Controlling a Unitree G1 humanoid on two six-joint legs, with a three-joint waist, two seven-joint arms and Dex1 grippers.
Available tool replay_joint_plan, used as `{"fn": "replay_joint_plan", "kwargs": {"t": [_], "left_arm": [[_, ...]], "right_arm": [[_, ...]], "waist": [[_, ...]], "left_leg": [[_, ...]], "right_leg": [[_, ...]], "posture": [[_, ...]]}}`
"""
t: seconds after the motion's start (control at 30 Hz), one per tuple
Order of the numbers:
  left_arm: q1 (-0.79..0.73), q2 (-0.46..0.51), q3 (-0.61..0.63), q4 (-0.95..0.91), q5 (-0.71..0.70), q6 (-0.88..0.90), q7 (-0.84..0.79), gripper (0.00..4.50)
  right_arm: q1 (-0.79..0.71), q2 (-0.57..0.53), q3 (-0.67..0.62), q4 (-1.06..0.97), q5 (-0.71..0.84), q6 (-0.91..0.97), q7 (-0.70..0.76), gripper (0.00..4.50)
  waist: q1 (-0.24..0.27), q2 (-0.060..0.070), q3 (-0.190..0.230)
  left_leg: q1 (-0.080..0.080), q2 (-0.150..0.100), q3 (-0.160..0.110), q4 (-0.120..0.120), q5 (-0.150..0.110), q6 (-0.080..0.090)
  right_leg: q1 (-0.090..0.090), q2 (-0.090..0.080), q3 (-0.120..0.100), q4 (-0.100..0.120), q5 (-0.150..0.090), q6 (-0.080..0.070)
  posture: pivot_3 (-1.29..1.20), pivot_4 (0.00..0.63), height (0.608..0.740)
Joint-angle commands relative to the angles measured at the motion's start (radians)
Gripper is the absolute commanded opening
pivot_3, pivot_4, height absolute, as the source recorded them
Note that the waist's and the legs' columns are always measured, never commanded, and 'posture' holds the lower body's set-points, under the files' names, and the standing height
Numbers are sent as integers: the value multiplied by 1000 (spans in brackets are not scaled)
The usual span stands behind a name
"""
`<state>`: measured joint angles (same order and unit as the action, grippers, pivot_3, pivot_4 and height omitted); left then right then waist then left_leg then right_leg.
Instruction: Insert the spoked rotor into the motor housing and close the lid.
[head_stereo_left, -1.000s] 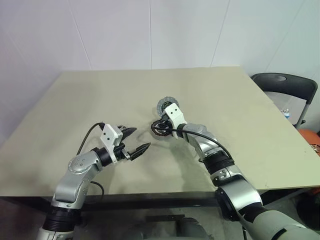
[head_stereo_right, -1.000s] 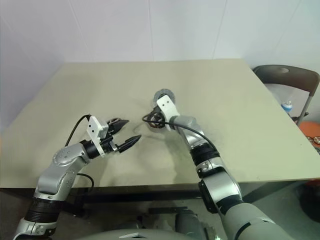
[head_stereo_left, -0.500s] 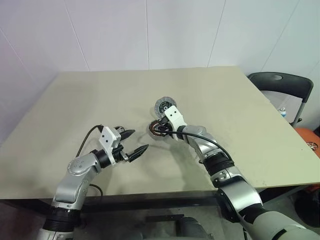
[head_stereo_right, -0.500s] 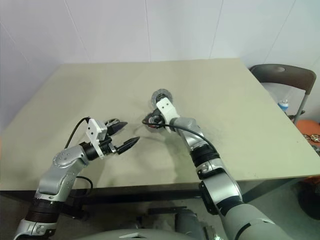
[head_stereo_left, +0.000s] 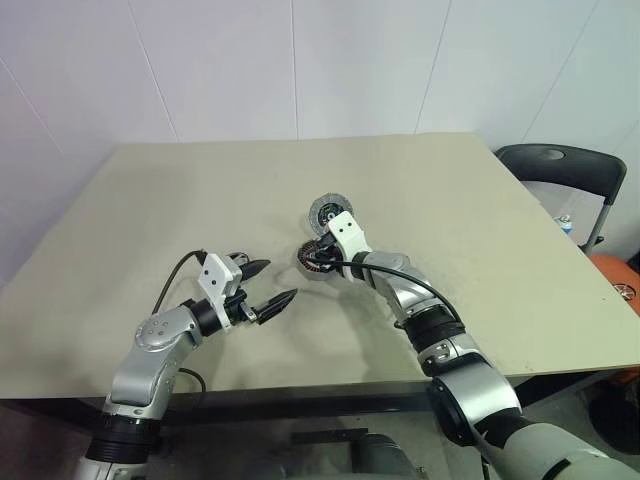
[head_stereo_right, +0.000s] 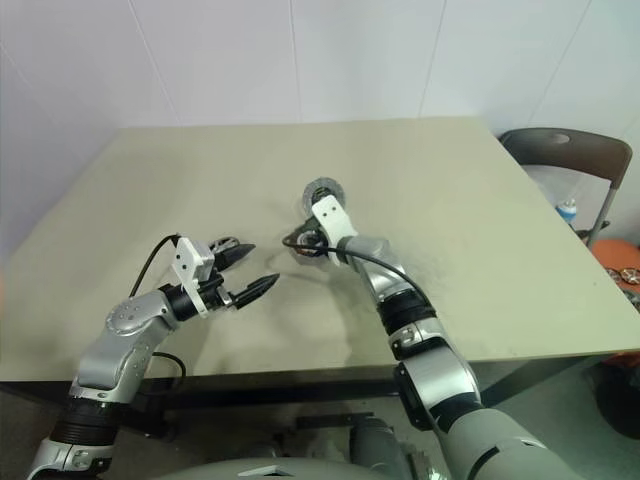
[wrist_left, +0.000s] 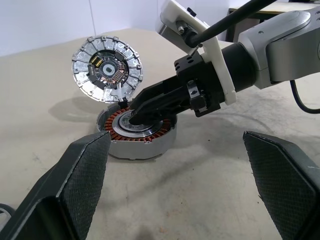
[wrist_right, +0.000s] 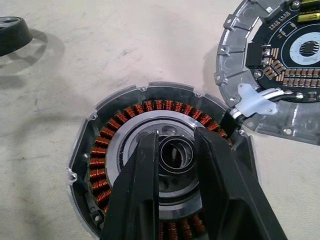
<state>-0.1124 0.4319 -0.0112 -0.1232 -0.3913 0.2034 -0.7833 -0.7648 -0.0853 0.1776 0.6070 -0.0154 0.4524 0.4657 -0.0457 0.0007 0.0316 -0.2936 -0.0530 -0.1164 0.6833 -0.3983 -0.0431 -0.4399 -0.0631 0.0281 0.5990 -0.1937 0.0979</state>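
My two head cameras look down over the table (head_stereo_left: 480, 230). Left wrist camera faces the motor housing (wrist_left: 136, 135) low, from nearby. Right wrist camera sits close above the housing, looking down. All views share it.

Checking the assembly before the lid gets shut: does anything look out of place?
Nothing damaged or askew. The round grey ribbed lid stands open, hinged at the copper-wound motor housing; the right gripper reaches into its centre.
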Motion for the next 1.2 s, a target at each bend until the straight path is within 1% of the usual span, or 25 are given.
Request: {"fn": "replay_joint_plan", "kwargs": {"t": [0.03,1.2], "left_arm": [[-6,6,20,-21,0,-19,0,4500],[-9,9,7,-63,7,23,23,4500]], "right_arm": [[-10,11,-18,-4,15,-3,-1,664],[-2,53,-40,-10,19,-2,10,664]], "waist": [[0,0,0],[-2,0,0]], "left_leg": [[0,0,0,0,0,0],[0,0,0,0,0,0]], "right_leg": [[0,0,0,0,0,0],[0,0,0,1,0,0]], "posture": [[0,0,740],[0,0,740]]}}
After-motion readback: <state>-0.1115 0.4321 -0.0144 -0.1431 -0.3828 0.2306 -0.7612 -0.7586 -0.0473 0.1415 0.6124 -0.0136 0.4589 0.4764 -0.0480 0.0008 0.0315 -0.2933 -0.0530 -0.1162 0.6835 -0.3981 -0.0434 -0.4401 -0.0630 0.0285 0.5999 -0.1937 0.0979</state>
